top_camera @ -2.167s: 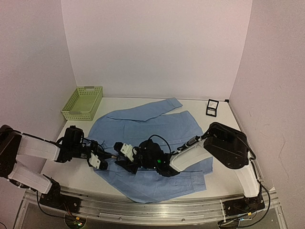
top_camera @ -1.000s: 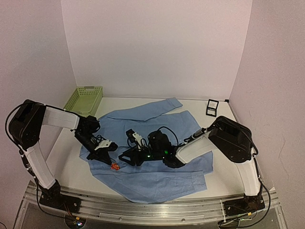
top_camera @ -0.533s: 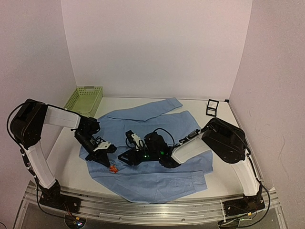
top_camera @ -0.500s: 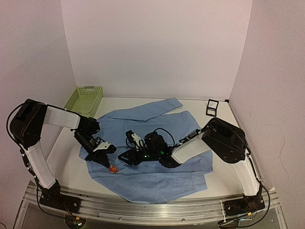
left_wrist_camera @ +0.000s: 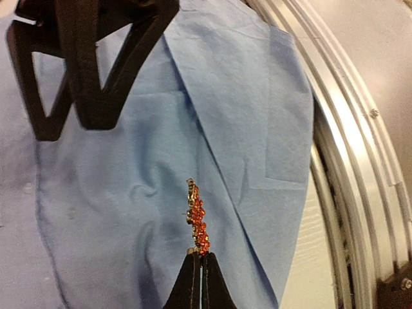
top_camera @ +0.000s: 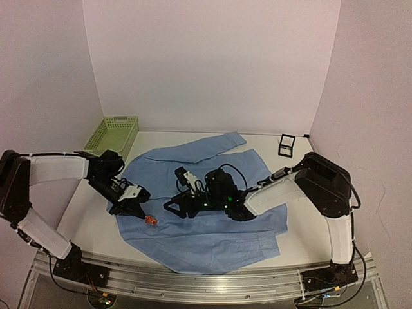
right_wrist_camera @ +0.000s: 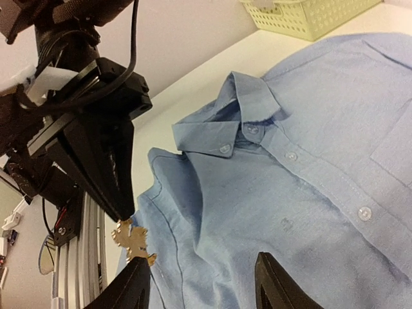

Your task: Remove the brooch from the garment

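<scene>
The brooch (top_camera: 151, 221), a small orange-red and gold cluster, hangs from the tips of my left gripper (top_camera: 144, 215), which is shut on its upper end. It hovers just over the left front of the garment (top_camera: 219, 174), a light blue collared shirt spread flat on the table. My right gripper (top_camera: 175, 208) lies low over the shirt just right of the brooch, open, with only cloth between its fingers (right_wrist_camera: 277, 283). In the right wrist view the brooch's gold back (right_wrist_camera: 132, 238) shows beside the shirt's shoulder edge, under the left gripper (right_wrist_camera: 122, 212).
A green mesh basket (top_camera: 111, 138) stands at the back left. A small black square box (top_camera: 286, 145) sits at the back right. The metal rail (top_camera: 193, 280) runs along the near table edge, close to the shirt's hem.
My left arm has dropped low and swung out to the left, still carrying the brooch, which has shifted slightly away from me. The right gripper's jaws have spread wider.
</scene>
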Motion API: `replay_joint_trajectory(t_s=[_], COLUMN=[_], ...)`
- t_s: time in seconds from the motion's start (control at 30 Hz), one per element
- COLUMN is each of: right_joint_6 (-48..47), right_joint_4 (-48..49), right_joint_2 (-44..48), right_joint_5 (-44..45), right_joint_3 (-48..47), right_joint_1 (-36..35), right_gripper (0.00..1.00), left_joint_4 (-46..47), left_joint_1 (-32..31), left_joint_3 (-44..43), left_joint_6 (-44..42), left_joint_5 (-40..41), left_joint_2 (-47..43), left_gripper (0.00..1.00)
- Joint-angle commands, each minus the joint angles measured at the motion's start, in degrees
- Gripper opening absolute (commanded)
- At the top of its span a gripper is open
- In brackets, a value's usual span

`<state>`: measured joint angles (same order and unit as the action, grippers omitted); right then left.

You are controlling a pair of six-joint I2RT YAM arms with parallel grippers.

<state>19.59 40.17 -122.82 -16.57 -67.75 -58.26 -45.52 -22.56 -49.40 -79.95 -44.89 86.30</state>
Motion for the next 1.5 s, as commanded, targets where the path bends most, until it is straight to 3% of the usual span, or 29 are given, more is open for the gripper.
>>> replay_joint_trajectory(t_s=[0.0, 0.17, 0.27, 0.37, 0.47, 0.6, 0.77, 0.93, 1.2, 1.47], right_joint_6=[-7.9, -9.0, -4.5, -0.4, 10.8, 28.1, 33.1, 33.9, 36.1, 36.4], right_joint_4=[0.1, -1.3, -1.3, -1.3, -1.4, -1.5, -1.5, -2.4, -2.6, -1.4], right_joint_2=[8.0, 12.3, 13.5, 14.6, 13.8, 10.0, 6.9, 4.8, 0.1, -1.5], right_joint_5=[1.1, 2.4, 0.4, 0.0, -2.4, -8.6, -10.7, -11.4, -13.7, -13.1], right_joint_3=[3.4, 5.8, 5.7, 4.1, 0.4, -5.2, -11.4, -14.3, -19.8, -20.8], right_joint_1=[0.0, 0.2, 1.5, 2.7, 5.4, 9.1, 8.1, 6.9, 5.2, 4.7], right_gripper=[0.56, 0.57, 0.58, 0.59, 0.63, 0.79, 0.75, 0.68, 0.62, 0.35], left_joint_4=[15.0, 35.8, 47.3, 58.3, 69.2, 81.9, 95.8, 102.0, 101.6, 99.5], left_joint_1=[0.0, -0.1, -0.3, -0.3, -0.4, -0.4, -0.4, -0.8, -2.2, -3.2], left_joint_3=[7.4, 19.8, 24.2, 26.4, 29.3, 31.1, 32.6, 32.0, 31.2, 31.4], left_joint_6=[4.0, -0.1, -1.1, -3.2, -8.4, -15.3, -25.8, -29.6, -31.0, -30.8], left_joint_5=[3.0, 8.3, 11.7, 15.4, 17.3, 18.2, 16.8, 15.5, 15.0, 14.4], left_joint_2=[-13.5, -29.3, -33.4, -34.1, -33.3, -30.1, -24.6, -20.7, -20.2, -21.3], left_gripper=[0.0, 0.0, 0.0, 0.0, 0.0, 0.0, 0.0, 0.0, 0.0, 0.0])
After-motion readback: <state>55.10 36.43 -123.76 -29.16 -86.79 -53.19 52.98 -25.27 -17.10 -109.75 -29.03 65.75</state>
